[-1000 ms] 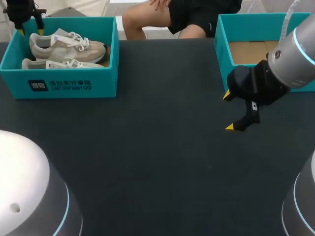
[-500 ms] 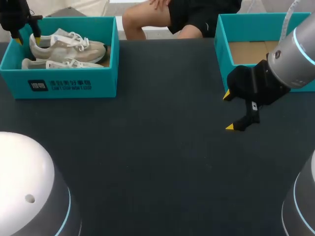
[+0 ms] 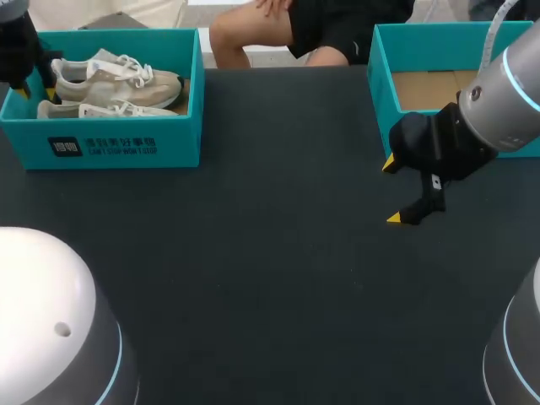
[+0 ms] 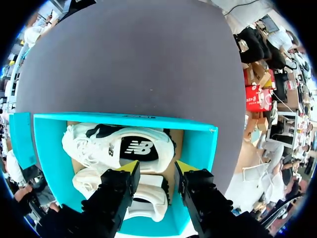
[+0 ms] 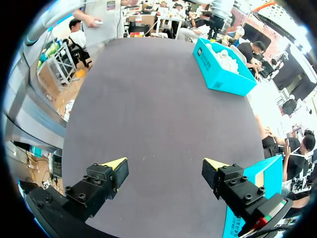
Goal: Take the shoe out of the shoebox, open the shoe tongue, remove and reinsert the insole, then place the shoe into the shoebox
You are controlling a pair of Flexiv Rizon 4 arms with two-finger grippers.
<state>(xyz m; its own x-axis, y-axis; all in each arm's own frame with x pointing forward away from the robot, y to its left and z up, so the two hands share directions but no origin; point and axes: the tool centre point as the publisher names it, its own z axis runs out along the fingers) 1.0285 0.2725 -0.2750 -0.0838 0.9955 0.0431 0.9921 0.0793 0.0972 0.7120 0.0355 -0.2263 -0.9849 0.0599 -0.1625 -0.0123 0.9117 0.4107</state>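
- Since a second ago our left gripper (image 3: 38, 91) has moved from above the far corner of the teal cardboard shoebox (image 3: 118, 139) to its left end, closer to the shoes. Our right arm (image 3: 498, 101) has not stirred.
- Under everything, the dark matte table (image 3: 270, 278) carries two boxes well apart. The shoebox is at the left, and a matching second teal box (image 3: 384, 80) at the right shows only its brown floor.
- Our left arm enters at the far left corner with its wrist pointing steeply down into the shoebox. We judge this pose lines the fingers up for a grab from above, the task's first step, not yet done.
- Our right arm hangs well above the table just in front of the second box, wrist turned so one finger sits nearer the box than the other. We judge it is parked clear, waiting for the tongue and insole work.
- The pair of pale beige lace-up sneakers (image 3: 118, 84) lies side by side inside the shoebox, each upright.
- In the left wrist view the sneaker with the dark side patch (image 4: 124, 146) lies just ahead of the fingers, and the second sneaker (image 4: 143, 198) lies beneath them.
- Our left gripper (image 4: 157, 168) is spread and holds nothing, hovering over that second sneaker.
- Our right gripper (image 3: 392, 191) is spread wide and empty, with bare table ahead of it (image 5: 164, 166).
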